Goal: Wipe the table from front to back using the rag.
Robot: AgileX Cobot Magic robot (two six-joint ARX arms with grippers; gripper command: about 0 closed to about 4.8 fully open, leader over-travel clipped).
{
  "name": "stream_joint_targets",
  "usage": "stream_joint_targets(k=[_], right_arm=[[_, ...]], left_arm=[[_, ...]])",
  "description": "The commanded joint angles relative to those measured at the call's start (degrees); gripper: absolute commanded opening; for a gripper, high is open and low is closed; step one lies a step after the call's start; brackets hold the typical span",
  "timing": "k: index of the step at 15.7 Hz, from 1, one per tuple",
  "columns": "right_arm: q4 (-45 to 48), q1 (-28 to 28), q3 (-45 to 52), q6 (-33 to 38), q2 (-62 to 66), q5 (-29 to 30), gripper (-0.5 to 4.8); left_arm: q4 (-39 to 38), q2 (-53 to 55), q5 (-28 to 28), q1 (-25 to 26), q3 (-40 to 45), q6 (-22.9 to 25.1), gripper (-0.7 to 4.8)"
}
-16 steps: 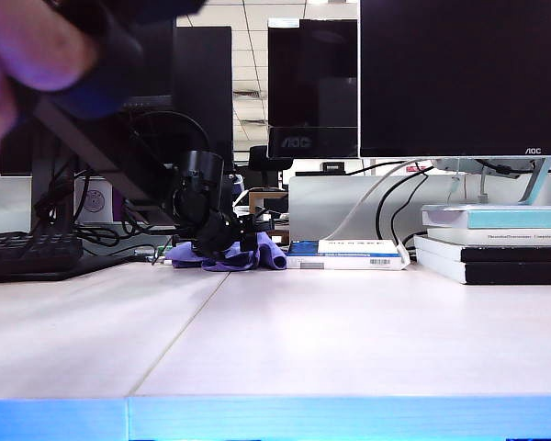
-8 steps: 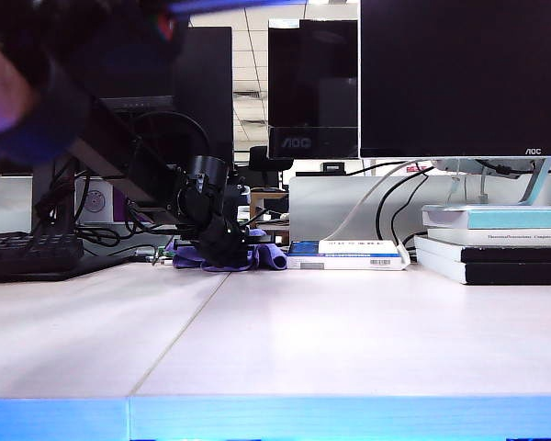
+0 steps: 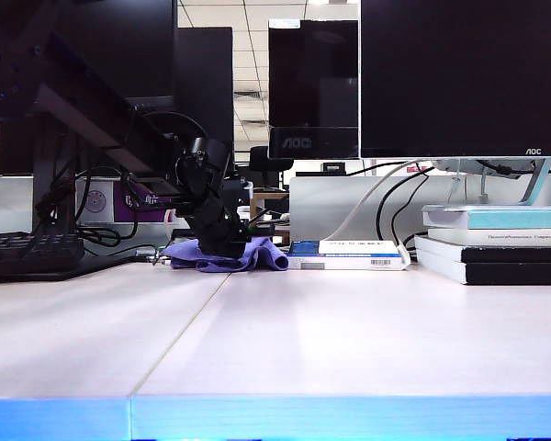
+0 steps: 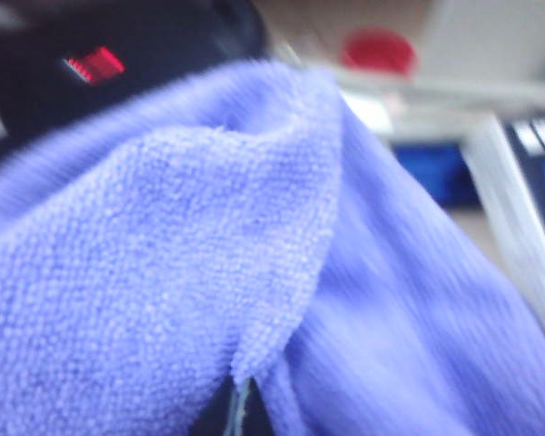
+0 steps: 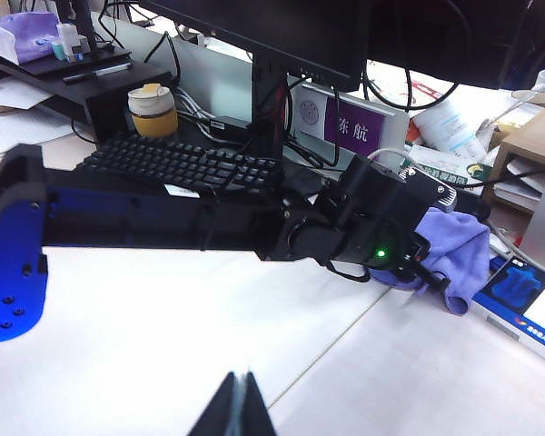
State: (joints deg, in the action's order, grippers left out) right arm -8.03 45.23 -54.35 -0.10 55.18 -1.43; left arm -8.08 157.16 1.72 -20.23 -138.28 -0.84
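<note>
Both grippers closed: left gripper (image 3: 228, 246) clamps rag (image 3: 222, 255); right gripper (image 5: 239, 400) aloft.

Left arm stretched far out from left side of exterior view, long black link slanting down toward back of table (image 3: 285, 340). Left gripper (image 3: 228, 246) at far end, pointing down, closed on rag (image 3: 257, 257), fingers buried in cloth. Same left gripper (image 5: 425, 265) seen from right wrist view: black wrist block, green light lit, tip sunk in rag (image 5: 454, 250). Left wrist view filled by rag (image 4: 254, 272), jaws hidden behind folds, thin dark finger edge at frame border only. Right gripper (image 5: 237, 407) held above table (image 5: 163, 345), fingertips pressed together, closed, holding nothing. Right arm not seen in exterior view.
</note>
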Motion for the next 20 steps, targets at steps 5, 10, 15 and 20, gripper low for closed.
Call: stream_joint_targets(k=[5, 10, 15, 20], right_arm=[[2.12, -0.02, -0.22, -0.81, -0.17, 0.11, -0.01], [2.36, -0.02, -0.22, -1.46, -0.26, 0.11, -0.01], [3.52, 0.00, -0.24, -1.46, -0.55, 0.09, -0.01], [4.22, 0.00, -0.24, -1.53, -1.81, 0.09, -0.01]], left_arm=[[-16.68, -4.02, -2.40, -0.11, -0.20, 0.42, -0.05], [-26.40, -5.29, -3.54, -0.13, -0.17, 1.55, -0.05], [-32.63, -7.67, -5.16, -0.15, -0.17, 1.95, -0.05], [-38.93, -7.76, -6.05, -0.35, -0.04, 1.84, -0.05]])
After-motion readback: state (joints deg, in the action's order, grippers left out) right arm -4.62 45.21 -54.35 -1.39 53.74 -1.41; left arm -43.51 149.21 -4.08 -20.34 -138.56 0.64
